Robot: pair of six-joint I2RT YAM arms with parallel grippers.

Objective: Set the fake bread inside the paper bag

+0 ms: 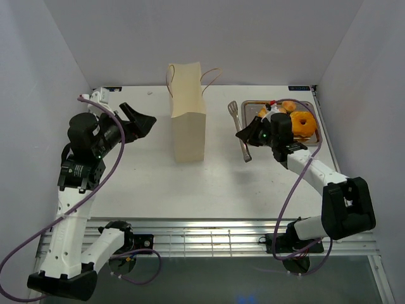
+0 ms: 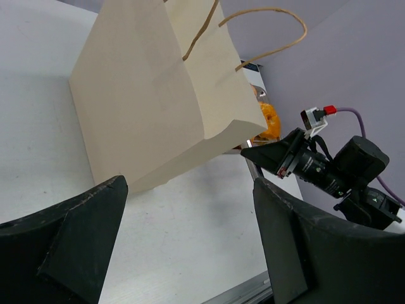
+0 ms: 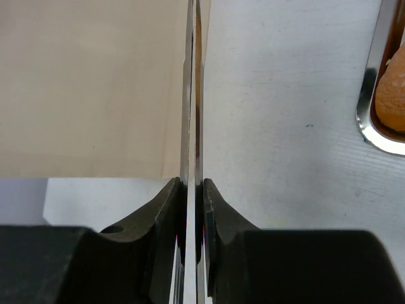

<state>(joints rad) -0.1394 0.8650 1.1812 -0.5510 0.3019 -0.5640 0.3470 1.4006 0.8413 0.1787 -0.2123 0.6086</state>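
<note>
Right gripper [image 1: 243, 134] fingers clamped on the metal tongs [image 1: 246, 152], blades pressed together, just left of the steel tray [image 1: 251, 109]. Left gripper [image 1: 142, 118] fingers spread apart, empty, near the paper bag [image 1: 188, 123], which stands mid-surface [image 1: 209, 183]. Fake bread [image 1: 304, 122] sits in the tray, well apart from the bag. Bag interior not visible. Judgement: tool in hand, no pastry gripped yet; all visible transfers remain.

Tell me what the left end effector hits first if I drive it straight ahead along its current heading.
Most likely the paper bag: its broad side stands directly ahead of the open left end effector, though the gap between them is hard to judge.
</note>
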